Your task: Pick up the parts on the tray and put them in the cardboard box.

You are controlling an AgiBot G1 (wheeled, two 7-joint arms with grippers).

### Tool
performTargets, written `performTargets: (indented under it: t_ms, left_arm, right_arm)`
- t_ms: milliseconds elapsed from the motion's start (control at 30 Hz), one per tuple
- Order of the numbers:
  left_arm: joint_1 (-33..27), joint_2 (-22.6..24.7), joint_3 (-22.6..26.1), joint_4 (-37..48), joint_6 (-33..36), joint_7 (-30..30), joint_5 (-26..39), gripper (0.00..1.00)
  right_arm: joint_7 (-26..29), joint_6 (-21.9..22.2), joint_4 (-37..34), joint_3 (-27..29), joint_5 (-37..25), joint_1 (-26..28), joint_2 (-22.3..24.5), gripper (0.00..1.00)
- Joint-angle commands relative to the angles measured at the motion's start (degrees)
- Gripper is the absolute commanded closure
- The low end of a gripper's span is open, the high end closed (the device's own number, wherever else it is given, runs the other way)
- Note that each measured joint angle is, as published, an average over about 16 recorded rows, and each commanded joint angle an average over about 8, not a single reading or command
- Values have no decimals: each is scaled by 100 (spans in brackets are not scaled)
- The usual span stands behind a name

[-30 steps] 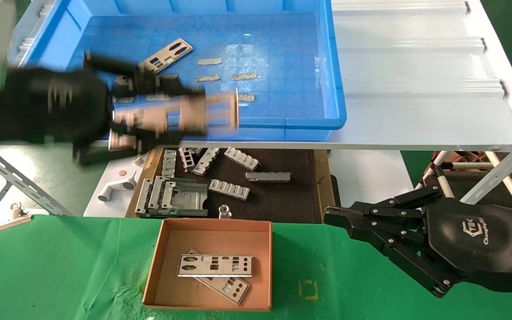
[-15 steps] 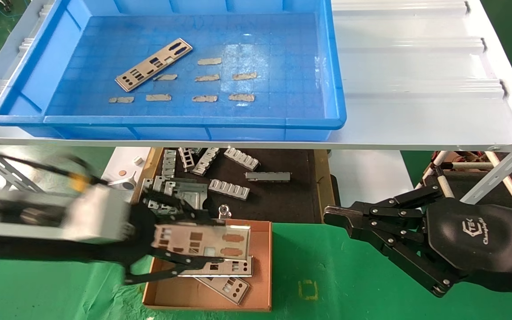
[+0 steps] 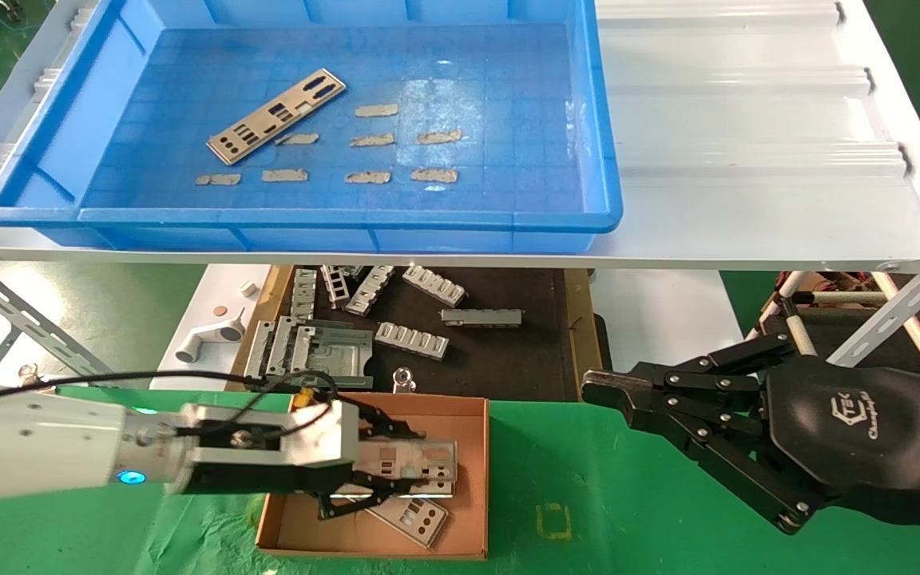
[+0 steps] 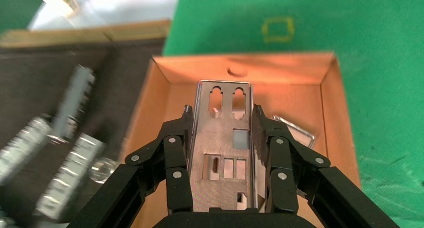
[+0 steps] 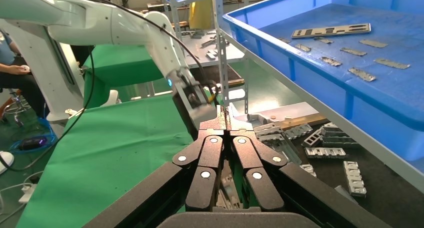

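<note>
Punched metal plate: flat, silver-grey, clamped by its long edges between the fingers of the left gripper, held low over the cardboard box

Left gripper, wrist view: black fingers pressed against both sides of the plate, its far end reaching toward the box's far wall

Cardboard box: shallow, brown, lidless, sitting on the green cloth; two more plates inside it, the lower one lying at an angle, the upper mostly hidden beneath the held plate

Blue tray: up on the white shelf; one plate left lying diagonally on its gridded floor, tan tape strips scattered beside it

Ribbed grey brackets: loose on the dark mat between shelf and box

Right gripper: parked over the cloth well right of the box, fingertips closed together on nothing
</note>
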Motion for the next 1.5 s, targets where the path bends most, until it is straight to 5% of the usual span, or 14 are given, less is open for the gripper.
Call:
performTargets:
  t_ms: [33,167,267,767,833,1033,1100,1500]
  left_arm:
    - [12,155,51,235,-63,62,78,48]
    - [-40,309,83,600,34,239,105,13]
    - [-89,386,95,833,130,300,95,0]
    - [-263,505,46,1508,532,393,-80,0]
    - [-276,474,27,1544,657,364,-141,0]
    - [-185,372,-152,1405,806,182,-309,0]
    - [-125,319,-259,1280,821,90,-376,0]
    - [249,-80,-927,495,1045,-497,-819,0]
  right_arm:
    - [0,0,0,0,0,0,0,100]
    - [0,0,0,0,0,0,0,100]
    - [0,0,0,0,0,0,0,100]
    - [0,0,0,0,0,0,0,100]
    - [0,0,0,0,0,0,0,91]
    - [0,0,0,0,0,0,0,16]
    - [0,0,0,0,0,0,0,0]
    - [0,0,0,0,0,0,0,0]
